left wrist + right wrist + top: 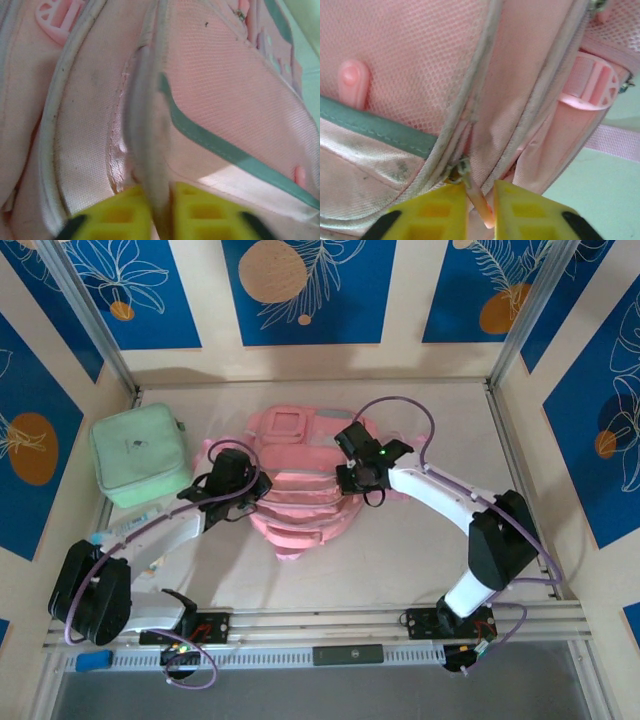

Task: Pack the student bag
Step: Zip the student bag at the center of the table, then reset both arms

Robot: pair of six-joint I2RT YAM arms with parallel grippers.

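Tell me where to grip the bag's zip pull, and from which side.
Pinch the pink pull tab just past the metal slider, with the claw fingers on its two flat faces. Come in from the tab's free end, in line with the zip, because the tab trails straight out from the student bag. The right claw sits that way, tab pinched between its fingers.

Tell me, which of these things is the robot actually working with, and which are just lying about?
In the job: student bag; left gripper, pinching a fold of it; right gripper, closed on its zip pull.
Lying about for now: mint green case, beside the bag, untouched by either gripper.
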